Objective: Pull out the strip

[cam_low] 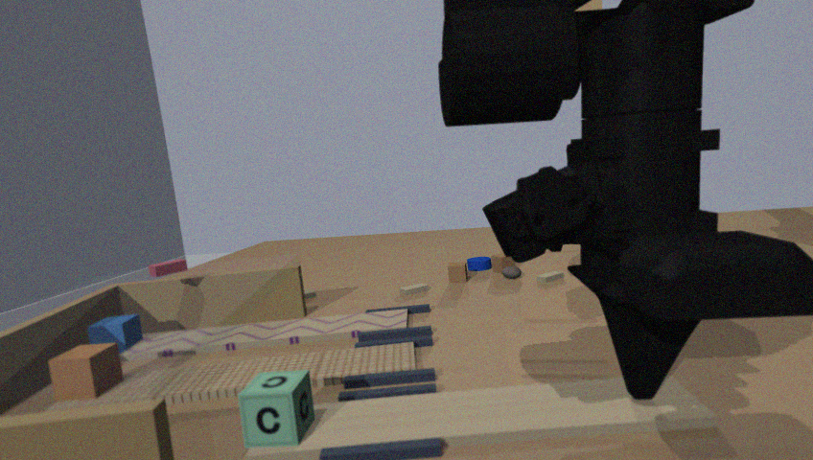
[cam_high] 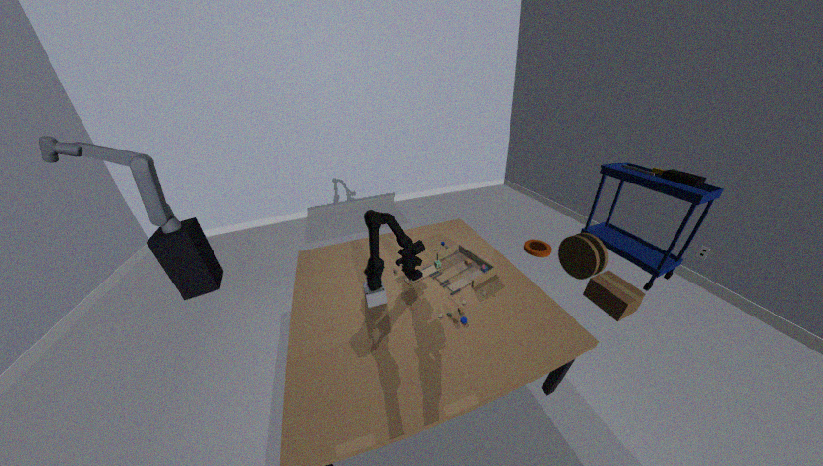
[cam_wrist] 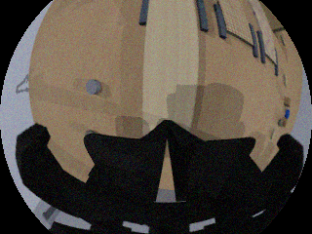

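Observation:
The green cube [cam_low: 276, 407] [cam_high: 438, 264] lettered C sits at the box-side end of the plain pale strip [cam_low: 484, 413] [cam_wrist: 171, 58]. The strip reaches out past the dark guide rails onto the table; its outer end lies under the gripper. My gripper [cam_low: 643, 395] [cam_wrist: 167, 124] is shut with nothing between the fingers. Its tip points down at the strip's outer part; whether it touches is not clear. An orange cube [cam_low: 85, 371] sits on the checked strip [cam_low: 376, 358] [cam_wrist: 238, 24], and a blue cube [cam_low: 116, 332] on the purple zigzag strip [cam_low: 319, 326].
A low-walled wooden box [cam_low: 228, 291] surrounds the inner ends of the strips. Dark rails [cam_low: 393, 392] [cam_wrist: 202, 15] flank them. Small blocks, a blue disc [cam_low: 478, 263] and a grey stone [cam_low: 511, 272] lie farther off. A grey round piece [cam_wrist: 94, 87] lies left of the strip.

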`<state>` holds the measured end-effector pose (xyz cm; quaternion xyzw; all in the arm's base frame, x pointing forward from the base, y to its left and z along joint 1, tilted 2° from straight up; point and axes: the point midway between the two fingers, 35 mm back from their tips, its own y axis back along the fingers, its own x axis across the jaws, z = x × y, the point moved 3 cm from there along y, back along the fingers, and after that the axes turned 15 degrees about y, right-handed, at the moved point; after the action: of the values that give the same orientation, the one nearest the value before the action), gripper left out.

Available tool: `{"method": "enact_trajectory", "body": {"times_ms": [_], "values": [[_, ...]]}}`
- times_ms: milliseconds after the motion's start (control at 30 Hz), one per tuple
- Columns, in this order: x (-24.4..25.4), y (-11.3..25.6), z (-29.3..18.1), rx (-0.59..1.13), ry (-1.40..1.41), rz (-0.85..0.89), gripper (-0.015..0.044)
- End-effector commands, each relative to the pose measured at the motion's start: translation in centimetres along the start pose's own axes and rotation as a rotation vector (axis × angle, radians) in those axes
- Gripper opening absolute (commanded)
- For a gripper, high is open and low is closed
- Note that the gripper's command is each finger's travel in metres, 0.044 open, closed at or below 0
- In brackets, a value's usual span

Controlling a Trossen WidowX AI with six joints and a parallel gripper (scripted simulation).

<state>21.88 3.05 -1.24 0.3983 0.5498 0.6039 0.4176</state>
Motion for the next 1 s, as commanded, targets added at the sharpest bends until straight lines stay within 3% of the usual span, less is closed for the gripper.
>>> {"method": "enact_trajectory", "body": {"times_ms": [0, 900, 967], "values": [[0.3, -0.5, -1.4, 0.038, -0.004, 0.007, 0.0000], [0.3, -0.5, -1.4, 0.038, -0.004, 0.007, 0.0000], [0.0, 0.8, -0.1, 0.009, 0.000, 0.002, 0.0000]]}}
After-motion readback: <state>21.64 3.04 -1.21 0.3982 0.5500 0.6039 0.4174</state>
